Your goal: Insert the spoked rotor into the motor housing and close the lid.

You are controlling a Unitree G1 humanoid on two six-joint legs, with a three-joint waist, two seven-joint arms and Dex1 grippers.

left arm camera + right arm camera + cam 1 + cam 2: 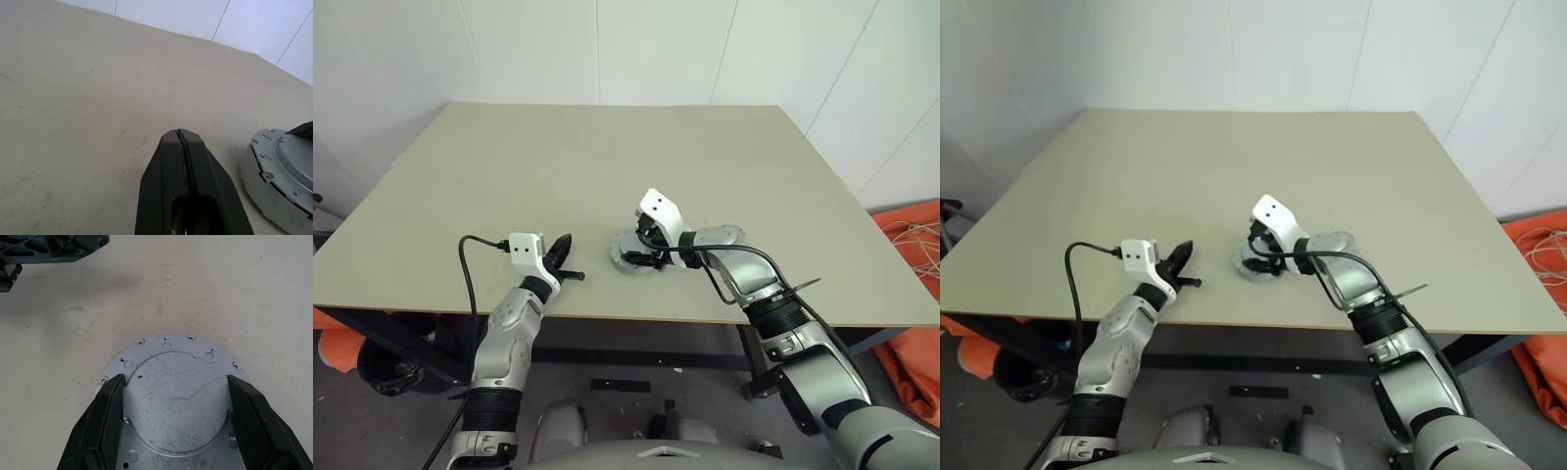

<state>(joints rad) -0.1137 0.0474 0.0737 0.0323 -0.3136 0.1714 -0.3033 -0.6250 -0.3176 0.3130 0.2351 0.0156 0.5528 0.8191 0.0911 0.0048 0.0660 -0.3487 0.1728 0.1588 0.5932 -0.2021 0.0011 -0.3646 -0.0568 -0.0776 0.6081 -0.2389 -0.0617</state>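
Near the tabletop's (607,147) front edge, the right gripper (173,396) straddles the round grey metal motor housing (168,401), spread wide; press evenly. Left gripper (182,147) pressed together.

Two head views look forward and down from above the arms, taking in the whole desk (607,176) up to the white wall, both from some way off; they share nearly the same scene. The left wrist view looks level and low across the desk along the left hand (182,142), catching the motor housing (274,171) at its edge. The right wrist view looks steeply down, very near, along the right hand (175,387) onto that same housing.
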